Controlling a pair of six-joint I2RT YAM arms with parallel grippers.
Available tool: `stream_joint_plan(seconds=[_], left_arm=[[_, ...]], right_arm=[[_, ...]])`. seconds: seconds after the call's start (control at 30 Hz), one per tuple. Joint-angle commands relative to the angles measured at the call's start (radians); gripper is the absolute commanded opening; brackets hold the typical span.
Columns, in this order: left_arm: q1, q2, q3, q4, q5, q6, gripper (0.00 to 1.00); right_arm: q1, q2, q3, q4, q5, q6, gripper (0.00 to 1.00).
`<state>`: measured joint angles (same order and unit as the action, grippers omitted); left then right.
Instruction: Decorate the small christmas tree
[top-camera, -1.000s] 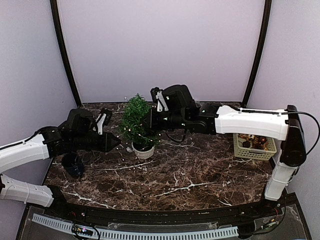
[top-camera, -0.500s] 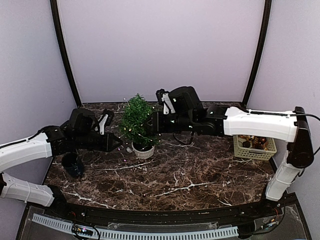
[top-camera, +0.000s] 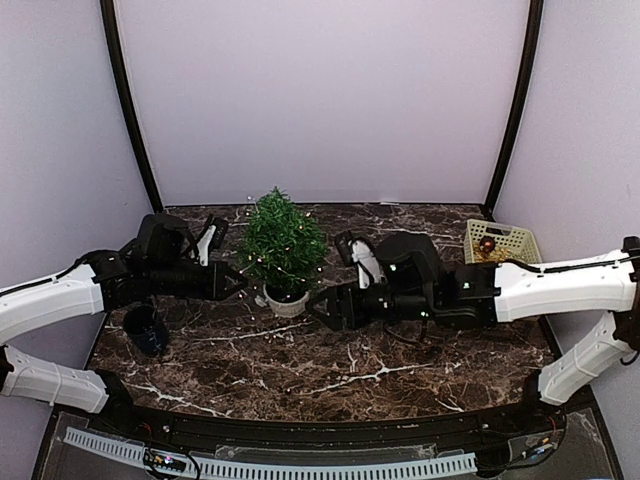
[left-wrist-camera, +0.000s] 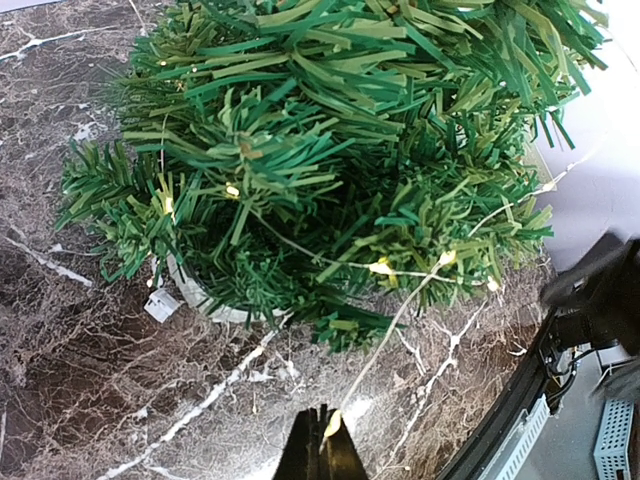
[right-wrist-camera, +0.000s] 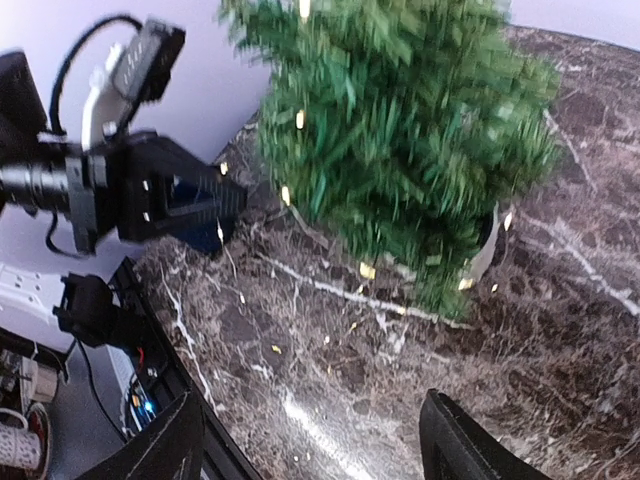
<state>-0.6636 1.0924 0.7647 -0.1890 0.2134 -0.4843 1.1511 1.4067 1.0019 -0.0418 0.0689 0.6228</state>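
The right gripper (right-wrist-camera: 312, 400), a second ago closed and reaching in at the tree's 2 o'clock, has dropped to the pot's 4 o'clock with its black fingers spread wide and nothing between them. It has probably just released a loop of lights onto the branches. The small christmas tree (top-camera: 283, 240), a cone of bristly dark-green plastic needles over a smooth round white pot (top-camera: 287, 303), stands upright at 11 o'clock on the glossy brown, white-veined marble tabletop (top-camera: 400, 370). At its 9 o'clock the left gripper (top-camera: 232, 283) stays pinched on the thin wire string of warm-yellow fairy lights (left-wrist-camera: 381, 267), which runs up into the foliage.
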Motion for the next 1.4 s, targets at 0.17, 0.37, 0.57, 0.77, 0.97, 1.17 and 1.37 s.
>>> stream_joint_plan(seconds=[0.17,0.37,0.57,0.77,0.97,1.17,1.37], left_arm=[[0.008,-0.006,0.009,0.018,0.011,-0.016,0.0],[0.008,-0.005,0.011,0.019,0.013,-0.014,0.0],[0.008,-0.005,0.012,0.013,0.009,-0.011,0.0],[0.009,0.003,0.013,0.017,0.003,-0.008,0.0],[0.019,0.011,0.005,0.025,-0.004,0.0,0.0],[0.04,0.044,-0.009,0.06,0.029,0.01,0.0],[0.05,0.06,-0.017,0.092,0.043,0.025,0.0]], right_arm=[[0.155,0.221,-0.007,0.065,0.054,-0.03,0.74],[0.181,0.38,0.074,0.055,0.053,-0.064,0.73],[0.18,0.463,0.107,0.045,0.063,-0.081,0.7],[0.189,0.477,0.105,0.058,-0.027,-0.107,0.25],[0.195,0.266,0.056,-0.076,0.05,-0.103,0.0],[0.197,0.001,0.063,-0.244,0.134,-0.093,0.0],[0.196,-0.167,0.165,-0.323,0.218,-0.132,0.0]])
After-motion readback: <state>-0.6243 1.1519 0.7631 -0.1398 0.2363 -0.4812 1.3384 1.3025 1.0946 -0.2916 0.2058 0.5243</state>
